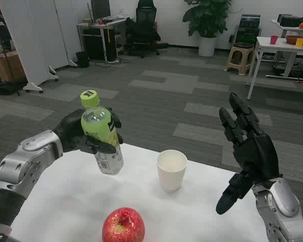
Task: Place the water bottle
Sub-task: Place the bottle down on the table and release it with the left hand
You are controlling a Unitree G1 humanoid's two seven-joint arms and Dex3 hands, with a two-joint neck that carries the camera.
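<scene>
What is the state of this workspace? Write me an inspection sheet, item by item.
Surface: white table, holding three things.
Job's things: clear plastic water bottle with a yellow-green cap, tilted, gripped around its middle by the left hand; whether its base touches the table cannot be told.
Clutter: white paper cup, upright, right of the bottle; red apple near the front edge.
Hands: left hand holds the bottle; right hand raised beside the table, fingers apart, holding nothing.
Cables: nothing seen on the table.
Surroundings: grey carpet tiles, white partition, black office chair, potted plant, beige stool, second white table.
</scene>
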